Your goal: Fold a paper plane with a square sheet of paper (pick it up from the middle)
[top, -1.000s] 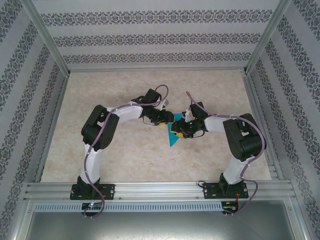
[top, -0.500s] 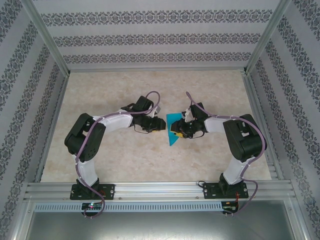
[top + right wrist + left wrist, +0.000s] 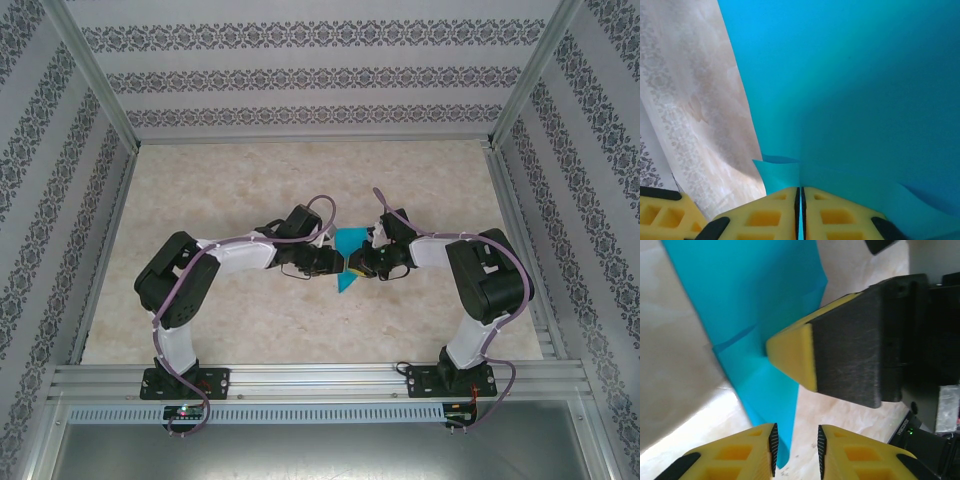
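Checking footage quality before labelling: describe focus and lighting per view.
Top external: even soft light, sharp throughout. Left wrist: paper brightly lit, grey shadow across the table at left. Right wrist: paper very close, soft-focus, unevenly shaded.

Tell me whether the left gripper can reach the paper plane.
Probably yes: the left gripper has its jaws parted right at an edge of the paper plane, nothing between; the right gripper clamps it.
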Robot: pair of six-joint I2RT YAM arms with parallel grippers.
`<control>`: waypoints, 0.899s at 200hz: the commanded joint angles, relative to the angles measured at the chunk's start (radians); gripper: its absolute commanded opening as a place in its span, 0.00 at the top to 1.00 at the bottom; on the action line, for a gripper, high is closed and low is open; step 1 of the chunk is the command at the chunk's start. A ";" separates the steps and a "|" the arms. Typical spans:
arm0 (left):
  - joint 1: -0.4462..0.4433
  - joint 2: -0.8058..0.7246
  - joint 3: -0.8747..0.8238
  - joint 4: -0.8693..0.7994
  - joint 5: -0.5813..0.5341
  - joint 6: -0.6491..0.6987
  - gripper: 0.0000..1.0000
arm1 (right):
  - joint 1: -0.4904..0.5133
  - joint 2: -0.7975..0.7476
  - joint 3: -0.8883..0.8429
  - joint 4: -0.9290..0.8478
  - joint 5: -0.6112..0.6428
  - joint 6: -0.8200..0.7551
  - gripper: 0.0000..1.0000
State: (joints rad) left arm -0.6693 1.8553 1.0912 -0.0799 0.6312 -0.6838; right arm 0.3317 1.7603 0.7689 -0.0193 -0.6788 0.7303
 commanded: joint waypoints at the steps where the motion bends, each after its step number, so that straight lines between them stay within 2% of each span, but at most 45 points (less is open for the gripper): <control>1: -0.025 0.026 0.000 0.067 0.010 -0.020 0.70 | 0.008 0.007 -0.027 -0.061 0.023 -0.004 0.91; 76: -0.064 0.095 0.021 0.077 0.022 -0.001 0.74 | 0.007 0.002 -0.028 -0.079 0.026 -0.019 0.99; 180: -0.064 0.133 0.071 -0.056 -0.034 0.097 0.75 | 0.003 -0.002 -0.031 -0.082 0.022 -0.025 1.00</control>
State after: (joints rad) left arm -0.7250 1.9697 1.1358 -0.0650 0.6231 -0.6479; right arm 0.3317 1.7584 0.7681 -0.0261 -0.6788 0.7265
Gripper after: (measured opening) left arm 0.249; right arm 0.042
